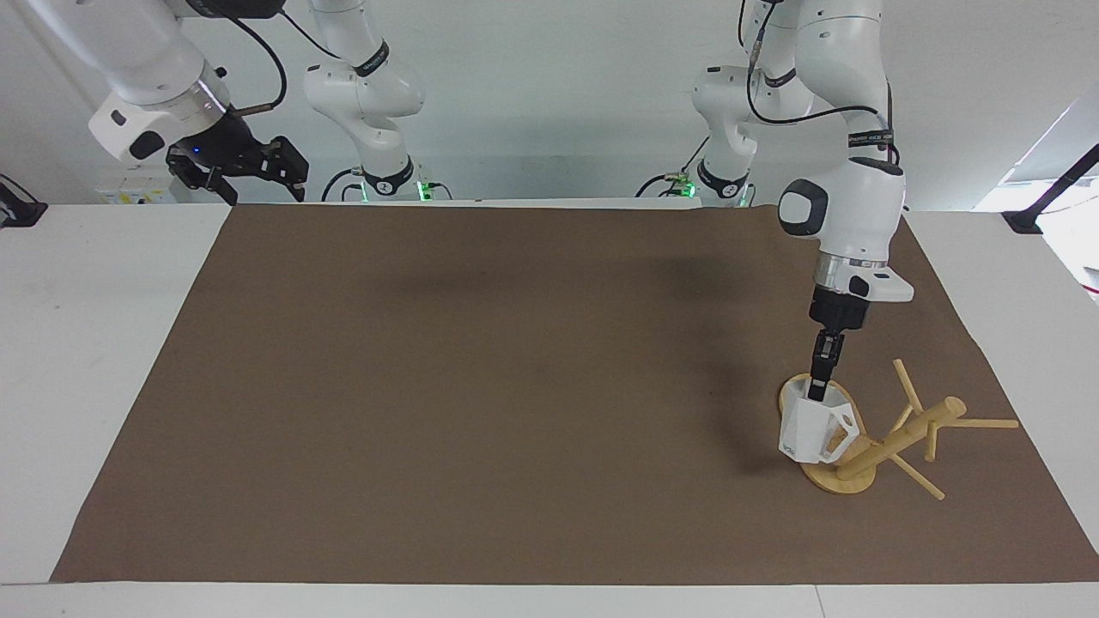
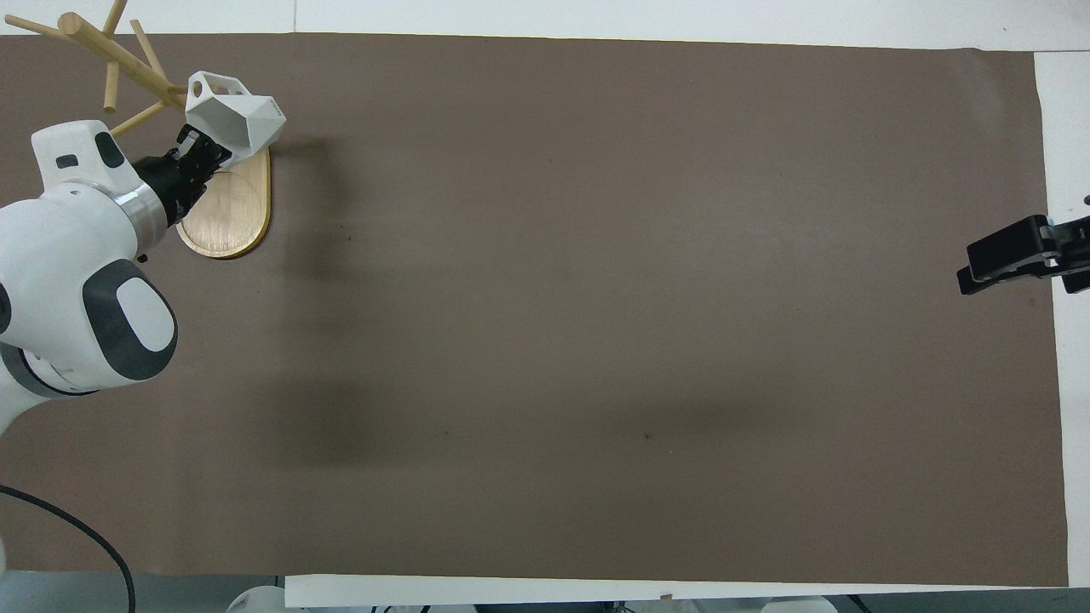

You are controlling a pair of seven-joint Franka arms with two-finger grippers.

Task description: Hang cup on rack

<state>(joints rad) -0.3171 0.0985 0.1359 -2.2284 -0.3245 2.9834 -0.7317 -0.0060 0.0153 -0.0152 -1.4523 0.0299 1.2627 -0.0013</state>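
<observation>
The left end effector is clamping the rim of the small white faceted plastic cup, fingers dipping into its mouth from above, and is holding it over the oval base of the light bamboo mug rack, near the worktop corner at the left arm's end, on the edge away from the robots. Here is the relation that matters: the cup's blocky handle with holes is pointing toward the rack's central post, and a thin peg is sitting right at the handle's opening in the overhead view. Whether the peg is already threading the hole, I cannot tell. The post is leaning away from the cup toward the worktop's end edge, so the pegs are fanning outward. The right end effector, fingers spread and empty, is waiting over the middle of the worktop's edge at the right arm's end, well apart; the left arm is plainly the nearer one.
</observation>
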